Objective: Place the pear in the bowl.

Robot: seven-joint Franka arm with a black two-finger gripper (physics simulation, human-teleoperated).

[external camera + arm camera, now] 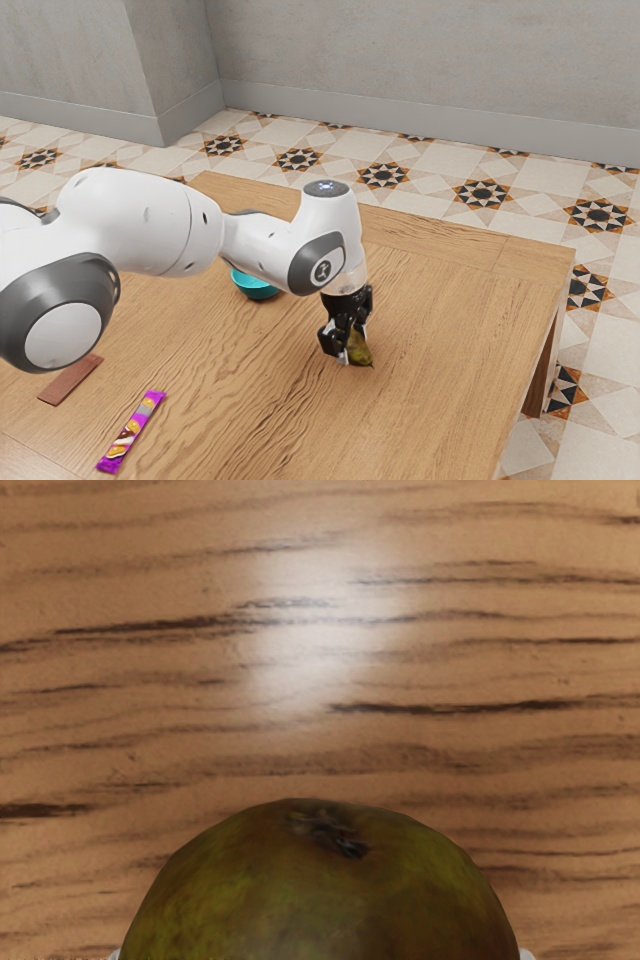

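Wooden table (450, 390): inboard of its edge at the exterior view's right, gripper (349, 349) clamped part-open on pear (361, 351); grasp judged in hand, lift toward bowl (256, 289) required next.

Ext. view bright, shadows soft; wrist view w/ white glare on tabletop (325, 630).

Colouration: pear (310, 905), mottled olive-green and brown; bowl (257, 288), turquoise; gripper (346, 352), black; candy wrapper (132, 432), purple with yellow; table (440, 400), tan with dark streaked grain; floor tiles (483, 194), cream with black-and-orange stars.
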